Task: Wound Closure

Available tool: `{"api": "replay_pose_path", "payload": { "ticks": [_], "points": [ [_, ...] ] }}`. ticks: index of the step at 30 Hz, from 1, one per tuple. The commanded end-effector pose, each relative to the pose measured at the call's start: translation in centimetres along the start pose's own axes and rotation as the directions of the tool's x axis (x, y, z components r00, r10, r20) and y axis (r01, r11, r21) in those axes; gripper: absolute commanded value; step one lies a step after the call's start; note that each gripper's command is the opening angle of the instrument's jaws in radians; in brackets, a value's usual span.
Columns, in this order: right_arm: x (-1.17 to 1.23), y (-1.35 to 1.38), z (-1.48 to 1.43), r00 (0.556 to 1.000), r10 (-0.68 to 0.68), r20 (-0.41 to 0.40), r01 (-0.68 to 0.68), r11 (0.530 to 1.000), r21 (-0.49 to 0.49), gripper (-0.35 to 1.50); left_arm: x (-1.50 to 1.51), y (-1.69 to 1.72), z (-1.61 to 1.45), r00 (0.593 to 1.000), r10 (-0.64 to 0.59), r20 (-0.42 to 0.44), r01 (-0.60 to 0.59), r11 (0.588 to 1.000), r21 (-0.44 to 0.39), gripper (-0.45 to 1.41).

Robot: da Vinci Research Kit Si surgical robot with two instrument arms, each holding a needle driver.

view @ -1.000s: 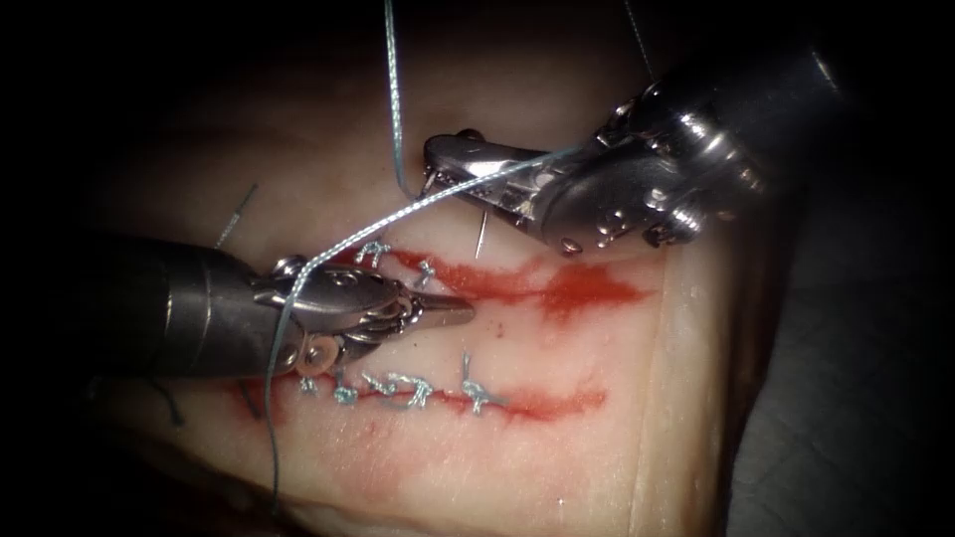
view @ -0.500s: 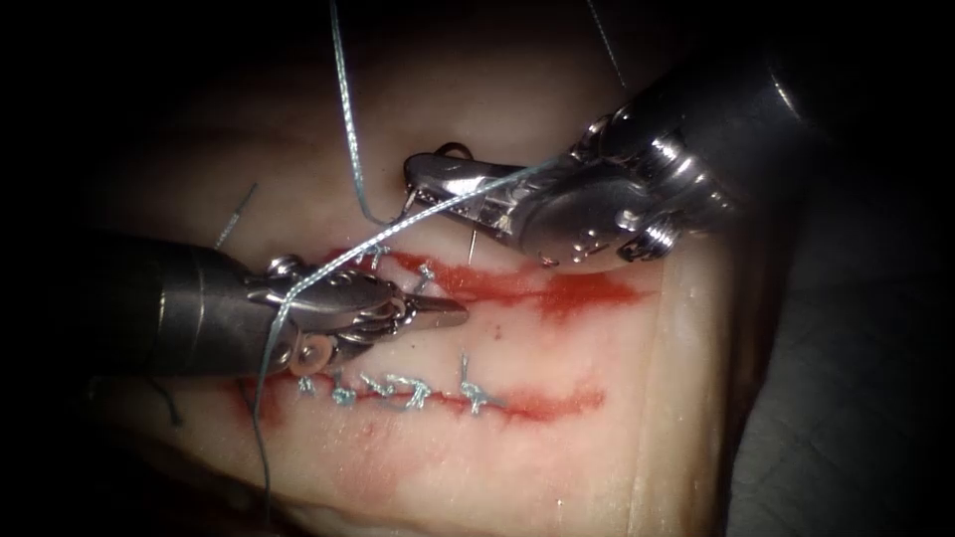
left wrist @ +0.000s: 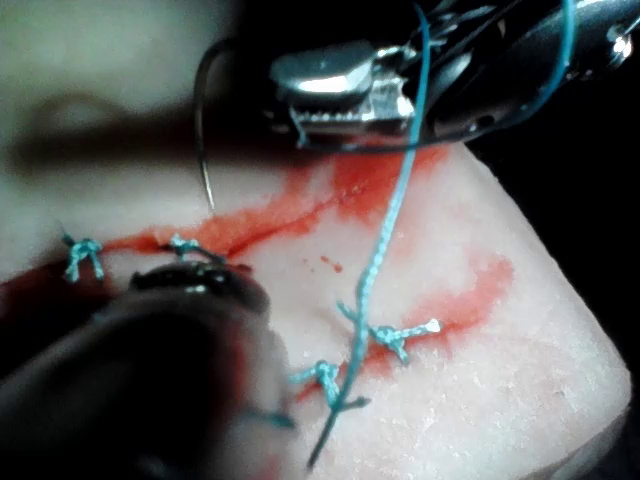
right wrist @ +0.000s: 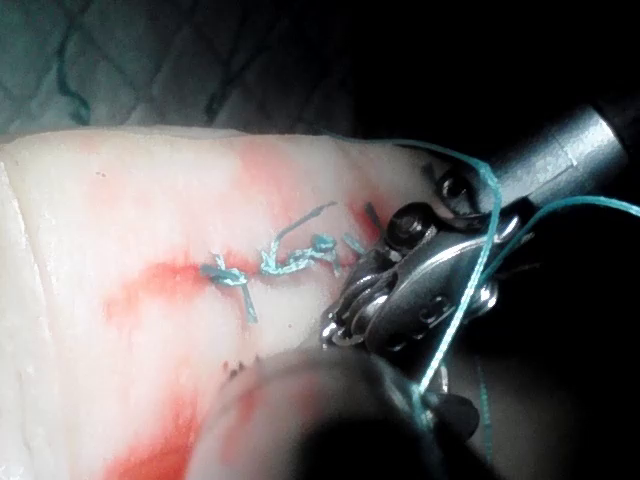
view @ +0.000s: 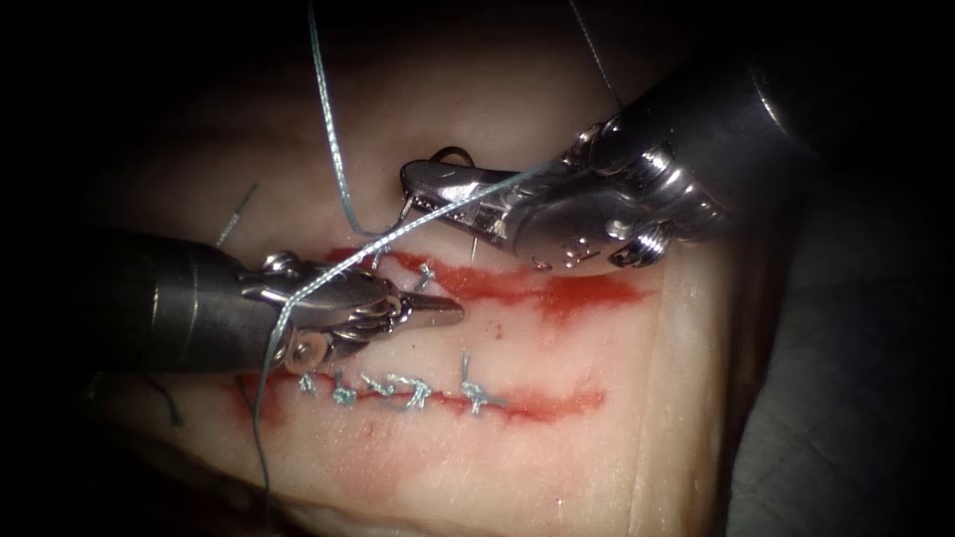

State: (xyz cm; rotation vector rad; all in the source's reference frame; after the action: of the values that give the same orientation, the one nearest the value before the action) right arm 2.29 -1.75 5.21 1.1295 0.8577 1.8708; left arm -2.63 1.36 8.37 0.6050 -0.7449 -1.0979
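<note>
Two cuts run across the tissue (view: 597, 418), side by side, each edged with red fluid (view: 572, 293). The nearer cut (view: 537, 402) carries a row of knotted stitches (view: 403, 390); the farther cut (view: 497, 283) has two stitches at its left end and lies unclosed to the right of them.

The right tool (view: 423, 184) reaches in over the far side of the tissue, its jaws clamped on the needle (left wrist: 205, 150) close to the thread end of the curve. In the left wrist view the needle arcs out from the jaw tips and down, with its point hanging free just above the tissue on the far side of the farther cut; it is not in the tissue. The curve's plane stands roughly upright, across the line of the cut.

The left tool (view: 438, 310) lies along the strip between the two cuts, jaws closed to a narrow point with nothing in them, tip just beside the second stitch. By my judgement it is the arm nearer to where the needle point hangs.

The thread (view: 333, 169) runs from the needle end up and away, and another length drapes from the right tool across the left tool's wrist and down over the near edge of the tissue. That draped length looks to me the likeliest thing to snag.
</note>
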Motion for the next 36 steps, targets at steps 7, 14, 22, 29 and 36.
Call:
{"api": "replay_pose_path", "payload": {
  "ticks": [7,14,22,29,36],
  "points": [
    [-0.04,0.04,0.11,1.0,-0.006,0.004,0.006,1.0,-0.009,-0.35,-0.01,0.02,0.07,1.0,-0.004,0.0,0.004,1.0,0.001,-0.45],
    [-0.07,0.07,0.12,1.0,-0.017,0.011,0.017,1.0,-0.021,-0.35,-0.01,0.02,0.07,1.0,-0.01,0.0,0.01,1.0,0.001,-0.45],
    [-0.14,0.14,0.15,0.999,-0.031,0.026,0.031,0.999,-0.036,-0.35,-0.01,0.02,0.06,1.0,-0.01,0.0,0.01,1.0,0.002,-0.45],
    [-0.17,0.11,0.17,0.999,0.019,0.028,-0.018,1.0,-0.016,-0.35,-0.01,0.02,0.07,1.0,-0.01,0.0,0.01,1.0,0.001,-0.45],
    [-0.16,0.1,0.16,0.997,0.072,0.024,-0.072,0.997,0.006,-0.35,0.0,0.02,0.08,1.0,-0.01,0.001,0.01,1.0,-0.001,-0.45]
  ]
}}
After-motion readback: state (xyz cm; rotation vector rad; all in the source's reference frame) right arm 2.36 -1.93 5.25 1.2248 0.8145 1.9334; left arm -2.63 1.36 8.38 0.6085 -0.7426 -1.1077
